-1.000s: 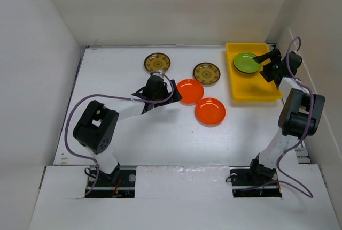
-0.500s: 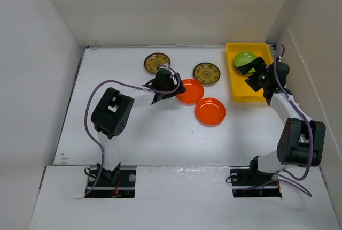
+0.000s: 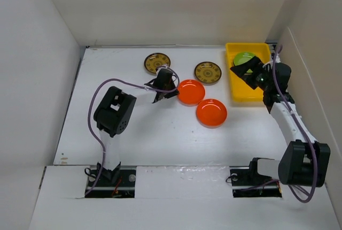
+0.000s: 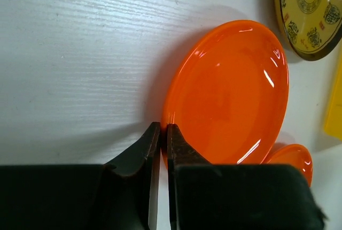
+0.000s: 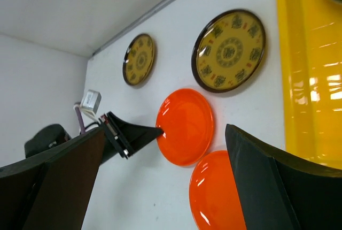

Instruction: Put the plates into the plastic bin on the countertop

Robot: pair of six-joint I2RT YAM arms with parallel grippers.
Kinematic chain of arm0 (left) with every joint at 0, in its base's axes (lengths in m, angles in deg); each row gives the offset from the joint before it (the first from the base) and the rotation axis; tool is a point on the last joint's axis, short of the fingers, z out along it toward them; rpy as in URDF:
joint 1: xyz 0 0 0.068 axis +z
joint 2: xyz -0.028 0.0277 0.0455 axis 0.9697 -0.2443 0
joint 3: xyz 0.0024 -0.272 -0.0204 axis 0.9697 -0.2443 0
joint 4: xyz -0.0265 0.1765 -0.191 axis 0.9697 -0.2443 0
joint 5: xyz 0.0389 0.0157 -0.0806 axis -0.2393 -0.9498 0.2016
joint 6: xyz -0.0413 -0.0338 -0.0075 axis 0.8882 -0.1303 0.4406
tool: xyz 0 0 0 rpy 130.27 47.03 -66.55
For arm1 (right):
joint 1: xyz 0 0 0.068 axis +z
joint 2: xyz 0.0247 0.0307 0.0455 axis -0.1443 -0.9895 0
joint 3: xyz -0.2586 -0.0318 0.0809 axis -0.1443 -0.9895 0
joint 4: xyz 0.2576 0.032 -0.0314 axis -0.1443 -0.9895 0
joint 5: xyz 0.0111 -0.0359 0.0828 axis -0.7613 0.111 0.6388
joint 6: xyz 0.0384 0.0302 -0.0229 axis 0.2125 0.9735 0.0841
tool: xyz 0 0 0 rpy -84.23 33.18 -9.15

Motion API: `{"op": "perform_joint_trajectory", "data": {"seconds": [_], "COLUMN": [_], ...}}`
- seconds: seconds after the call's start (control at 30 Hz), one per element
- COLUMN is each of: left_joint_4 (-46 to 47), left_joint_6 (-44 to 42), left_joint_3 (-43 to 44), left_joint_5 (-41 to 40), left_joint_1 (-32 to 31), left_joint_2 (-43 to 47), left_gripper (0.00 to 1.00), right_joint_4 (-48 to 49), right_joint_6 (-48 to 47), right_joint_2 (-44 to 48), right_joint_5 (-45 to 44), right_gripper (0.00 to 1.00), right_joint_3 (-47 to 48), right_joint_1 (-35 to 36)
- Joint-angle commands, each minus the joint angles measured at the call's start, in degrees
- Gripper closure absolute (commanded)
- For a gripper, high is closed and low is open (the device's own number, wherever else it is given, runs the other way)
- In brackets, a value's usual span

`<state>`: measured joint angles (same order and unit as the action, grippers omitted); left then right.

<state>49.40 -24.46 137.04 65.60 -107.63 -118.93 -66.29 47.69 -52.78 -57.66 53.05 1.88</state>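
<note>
We record the left gripper (image 4: 160,129) pinched on the 9 o'clock rim of the orange plate (image 4: 230,91) — flat, face up, mid-countertop (image 3: 133,133) — forearm low, reaching toward 2 o'clock. The right gripper (image 5: 164,133) hangs spread wide over the plastic bin (image 3: 241,93), whose long axis runs 12 to 6.

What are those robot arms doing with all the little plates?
They are putting plates into the yellow bin. One green plate is already inside, and the right gripper hangs open and empty over the bin. The left gripper looks to be pinching the rim of an orange plate on the white table. Another orange plate and two gold patterned plates wait on the table.
</note>
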Motion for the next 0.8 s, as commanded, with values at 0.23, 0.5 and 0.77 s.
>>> {"op": "perform_joint_trajectory", "data": {"seconds": [0.23, 0.5, 0.77], "left_joint_4": [-5.67, -5.15, -2.68], "left_joint_6": [-5.14, -7.96, -7.96], "left_joint_3": [-9.58, -11.27, -12.41], "left_joint_5": [-2.33, 9.61, 15.69], "left_joint_1": [-0.05, -0.05, 0.48], "left_joint_2": [23.51, 35.82, 38.82], "left_gripper": [1.0, 1.0, 1.0], "right_joint_4": [9.32, 11.88, 16.18], "right_joint_6": [-13.43, -16.51, -13.45], "right_joint_2": [-6.7, -11.89, -14.27], "right_joint_5": [15.5, 17.79, 18.84], "right_gripper": [0.0, 0.0, 0.52], "right_joint_3": [-0.34, 2.64, 2.39], "right_joint_1": [11.41, 16.0, 17.31]}}
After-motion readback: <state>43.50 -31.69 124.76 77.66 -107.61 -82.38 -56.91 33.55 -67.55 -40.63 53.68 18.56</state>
